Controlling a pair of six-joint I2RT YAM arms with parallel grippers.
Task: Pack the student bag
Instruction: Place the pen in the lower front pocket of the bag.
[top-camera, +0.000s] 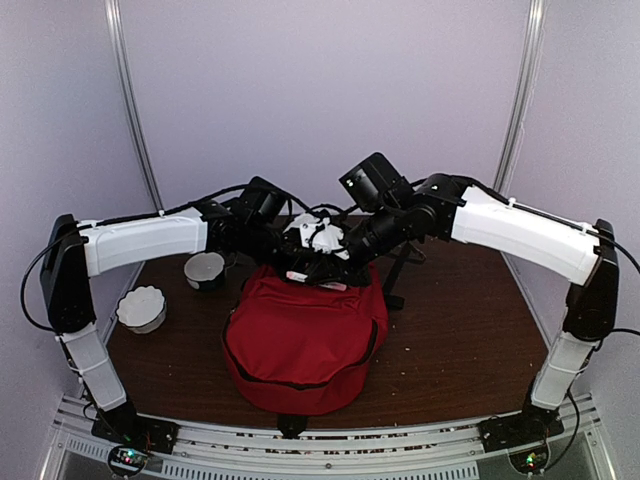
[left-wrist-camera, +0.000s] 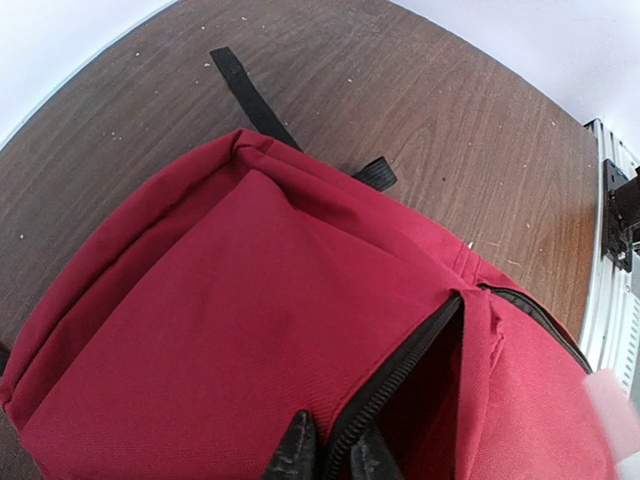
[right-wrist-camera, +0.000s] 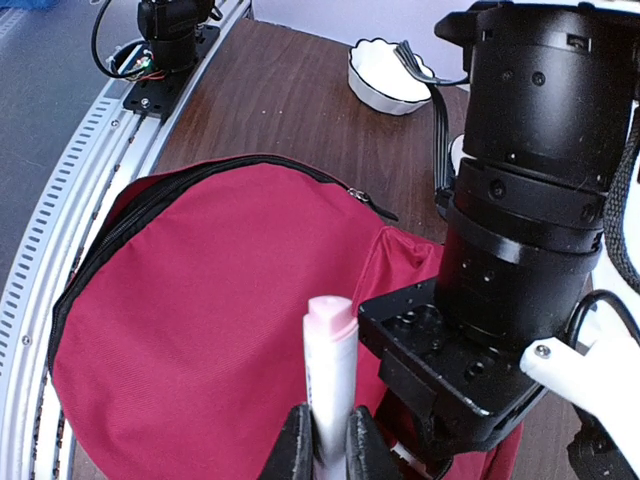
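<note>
The student bag (top-camera: 300, 340), a large red backpack with black zipper trim, lies in the middle of the table. My left gripper (left-wrist-camera: 335, 458) is shut on the black zipper edge of its pocket (left-wrist-camera: 420, 350), which gapes open and dark inside. My right gripper (right-wrist-camera: 331, 448) is shut on a white marker with a pink cap (right-wrist-camera: 330, 365), held upright over the red fabric (right-wrist-camera: 200, 330), right beside the left arm's black wrist (right-wrist-camera: 520, 220). In the top view both grippers meet above the bag's far end, left (top-camera: 300, 262) and right (top-camera: 345, 255).
A scalloped white bowl (top-camera: 141, 308) and a white cup (top-camera: 205, 270) stand left of the bag. Black straps (left-wrist-camera: 245, 90) trail over the brown table beyond it. A metal rail (top-camera: 320, 450) carrying the arm bases runs along the near edge.
</note>
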